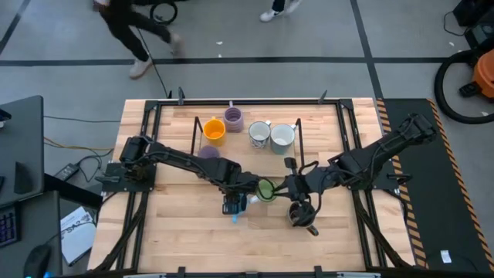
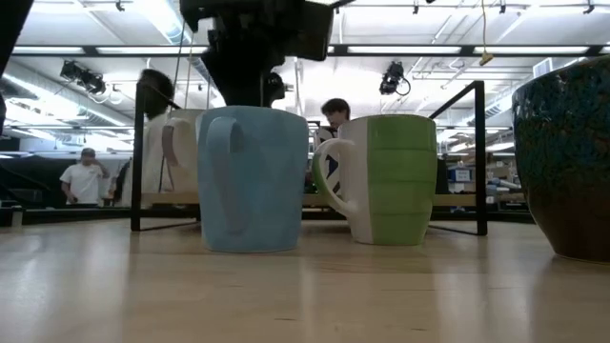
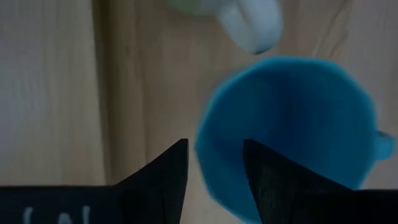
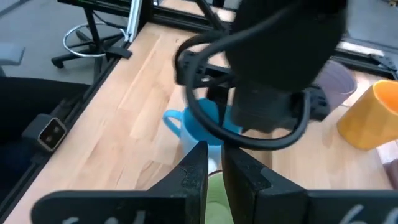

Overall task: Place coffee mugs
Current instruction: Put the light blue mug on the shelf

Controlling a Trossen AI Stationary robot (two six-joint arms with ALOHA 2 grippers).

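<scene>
A blue mug (image 2: pixel 253 179) and a green mug (image 2: pixel 389 179) with a white handle stand upright side by side on the table's middle. My left gripper (image 3: pixel 214 155) points down over the blue mug (image 3: pixel 292 130), open. One finger (image 3: pixel 268 180) is over the mug's inside and the other (image 3: pixel 166 180) is outside its wall. My right gripper (image 4: pixel 216 155) hovers shut above the green mug (image 4: pixel 214 202), slanting down from the table's right. In the high view the left gripper (image 1: pixel 235 204) and the right gripper (image 1: pixel 276 188) are close together. My left gripper comes at the blue mug from above, its fingers on either side of the wall (image 3: pixel 205 149) opposite the handle (image 3: pixel 385 146). I cannot tell whether either finger touches the rim. The mug stands upright on the table.
A dark speckled mug (image 2: pixel 567 157) stands near the front right. At the back, the black wire rack (image 1: pixel 297 127) holds an orange (image 1: pixel 214 131), a lavender (image 1: pixel 234 120), a patterned white (image 1: pixel 259 133) and a pale mug (image 1: pixel 282 137). A purple mug (image 1: pixel 208 152) sits under my left arm. People move in the room beyond the table.
</scene>
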